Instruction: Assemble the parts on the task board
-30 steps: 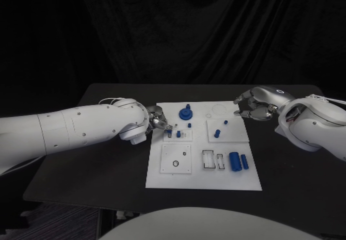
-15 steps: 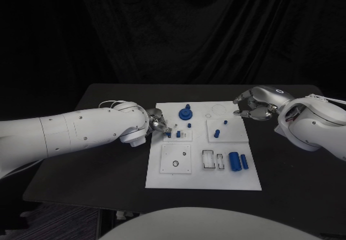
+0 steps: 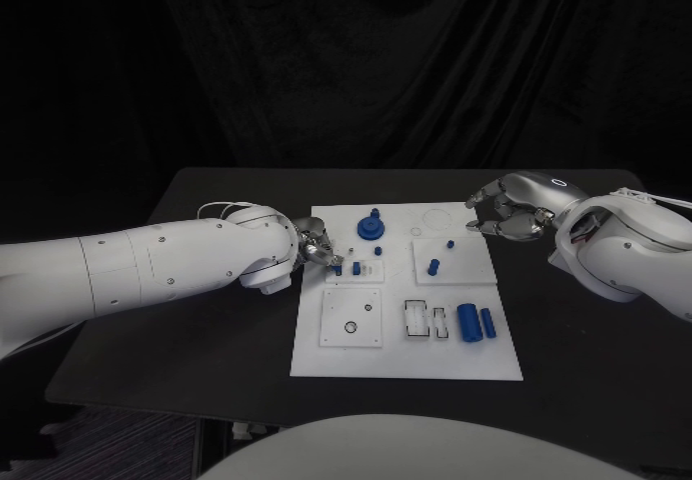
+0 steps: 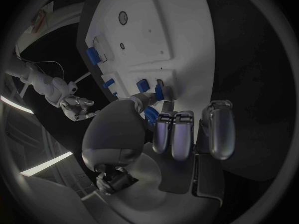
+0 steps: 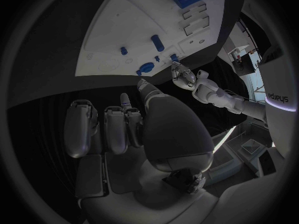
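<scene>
Black table [image 3: 202,330], matte top, dark backdrop behind. Lying flat on it: the white task board [image 3: 411,360], rectangular, long side running away from the robot. The left hand [image 3: 317,250] is at the board's left edge, in its far half, over the table-board border; the board stretches from that hand across toward the right hand [image 3: 505,215], which is above the table just beside the board's far right corner. Bare black table surface lies to the outer side of each hand.

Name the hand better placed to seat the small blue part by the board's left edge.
Left. The left hand has its fingertips at that blue part on the board; the right hand hangs off the board's far right corner.
</scene>
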